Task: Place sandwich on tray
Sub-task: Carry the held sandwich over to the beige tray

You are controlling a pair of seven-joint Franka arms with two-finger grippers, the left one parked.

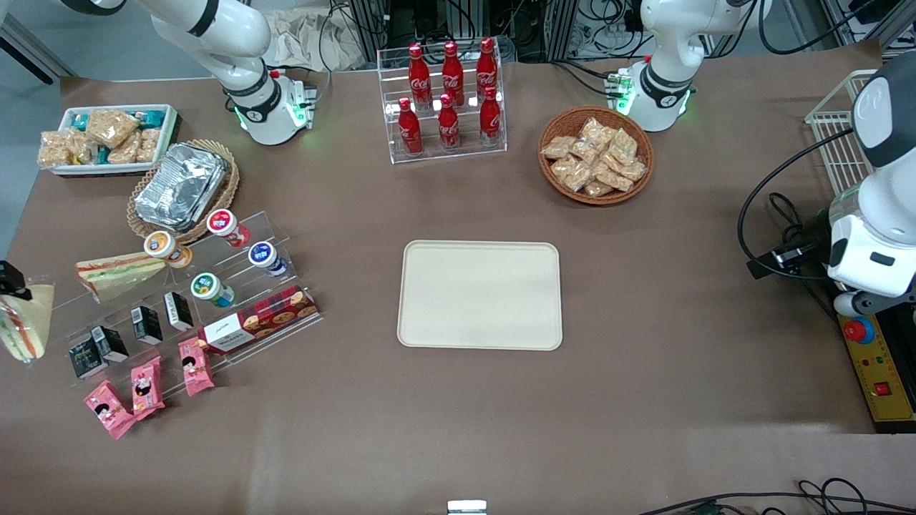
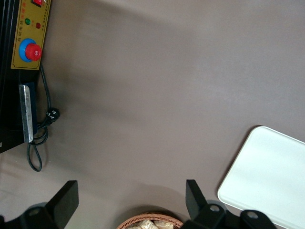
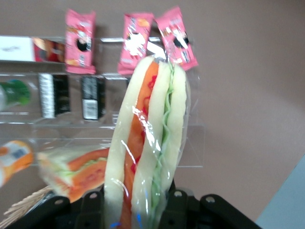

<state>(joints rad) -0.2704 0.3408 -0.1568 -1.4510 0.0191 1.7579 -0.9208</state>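
My right gripper (image 1: 13, 285) is at the working arm's end of the table, above the table's edge beside the clear display steps. It is shut on the wrapped sandwich (image 1: 28, 323), which hangs lifted off the table. In the right wrist view the gripper (image 3: 142, 212) clamps the sandwich (image 3: 147, 138) by its bread faces, with orange-red and green filling showing along the edge. The cream tray (image 1: 480, 295) lies bare in the middle of the table, far from the gripper. Its corner shows in the left wrist view (image 2: 271, 176).
A second wedge sandwich (image 1: 118, 274) lies on the clear display steps (image 1: 215, 286) with yogurt cups, black cartons, a cookie box and pink snack packs (image 1: 147, 386). A foil-pan basket (image 1: 182, 187), a white snack bin (image 1: 107, 137), a cola rack (image 1: 447, 100) and a snack basket (image 1: 595, 154) stand farther back.
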